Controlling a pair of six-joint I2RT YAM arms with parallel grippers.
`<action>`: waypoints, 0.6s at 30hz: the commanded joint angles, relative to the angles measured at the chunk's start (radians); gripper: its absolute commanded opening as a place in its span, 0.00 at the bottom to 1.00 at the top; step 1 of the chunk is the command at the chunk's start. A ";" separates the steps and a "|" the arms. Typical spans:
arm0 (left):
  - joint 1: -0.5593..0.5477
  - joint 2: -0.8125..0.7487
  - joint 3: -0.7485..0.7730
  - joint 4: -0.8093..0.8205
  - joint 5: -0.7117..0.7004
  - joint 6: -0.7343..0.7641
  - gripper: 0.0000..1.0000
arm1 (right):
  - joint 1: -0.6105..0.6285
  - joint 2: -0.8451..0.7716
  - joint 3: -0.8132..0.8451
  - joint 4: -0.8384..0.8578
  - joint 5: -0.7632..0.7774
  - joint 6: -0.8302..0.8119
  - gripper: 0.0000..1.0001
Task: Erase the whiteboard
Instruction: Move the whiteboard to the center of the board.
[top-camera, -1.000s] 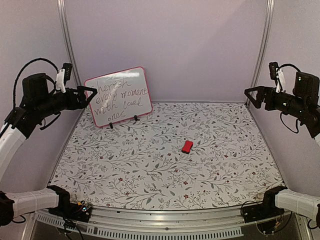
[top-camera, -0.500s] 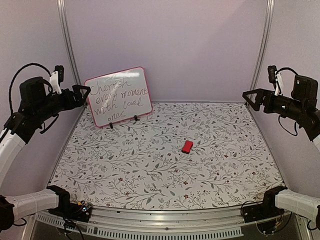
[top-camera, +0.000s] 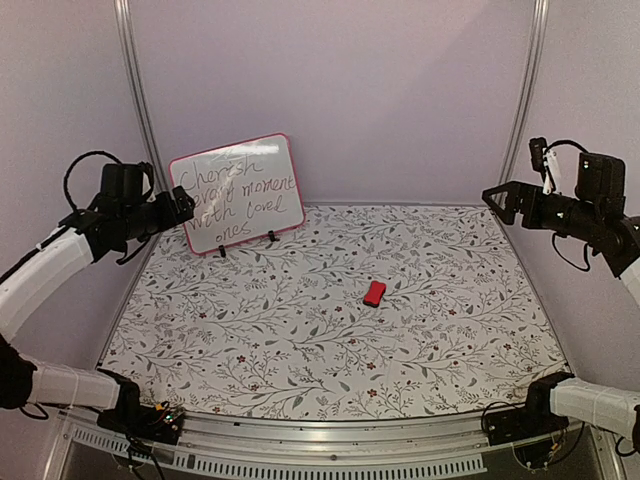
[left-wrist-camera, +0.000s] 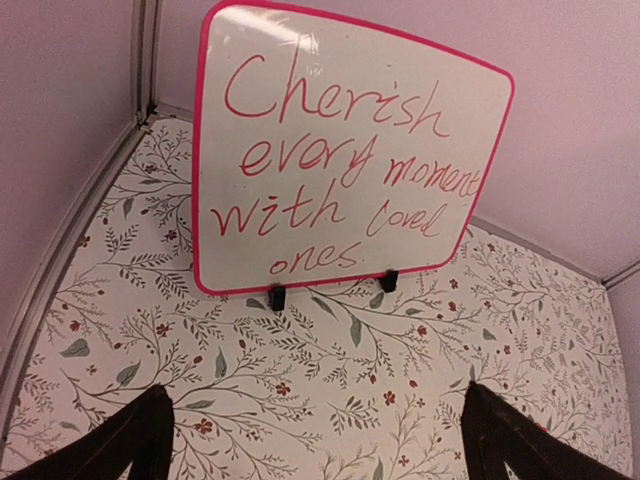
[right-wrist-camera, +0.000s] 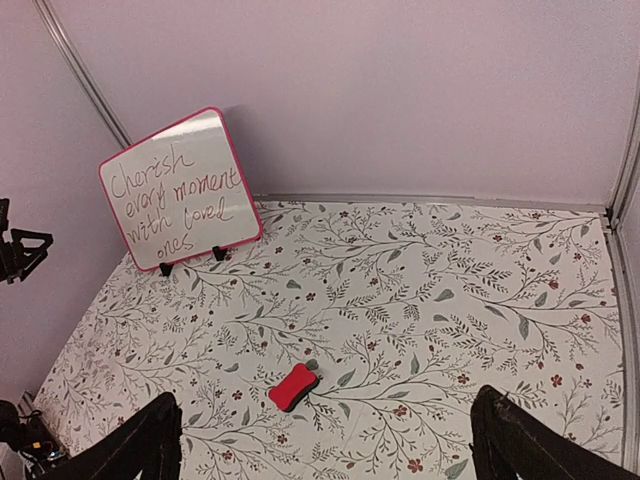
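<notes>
The whiteboard (top-camera: 238, 192) stands upright at the back left on small black feet, pink-red framed, with "Cherish every moment with loved ones" written on it; it also shows in the left wrist view (left-wrist-camera: 340, 160) and the right wrist view (right-wrist-camera: 180, 190). A small red eraser block (top-camera: 374, 293) lies on the table mid-right, also in the right wrist view (right-wrist-camera: 293, 387). My left gripper (top-camera: 181, 208) is open and empty, just left of the whiteboard's left edge. My right gripper (top-camera: 500, 197) is open and empty, raised at the far right.
The floral-patterned table (top-camera: 330, 340) is walled by pale panels at back and sides, with metal posts (top-camera: 135, 90) in the back corners. The aluminium rail and both arm bases (top-camera: 140, 410) run along the near edge.
My left arm has lowered and turned toward the whiteboard, its gripper now by the board's left edge. My right gripper has shifted slightly left. Whiteboard and eraser have not moved.
</notes>
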 joint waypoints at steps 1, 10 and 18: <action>0.005 0.070 0.000 0.006 -0.093 -0.093 1.00 | -0.007 -0.004 -0.017 0.004 0.021 0.016 0.99; -0.025 0.335 0.043 0.032 -0.196 -0.172 1.00 | -0.006 -0.005 -0.049 0.030 0.029 0.031 0.99; -0.064 0.577 0.127 0.132 -0.320 -0.111 0.89 | -0.005 -0.008 -0.075 0.042 0.005 0.036 0.99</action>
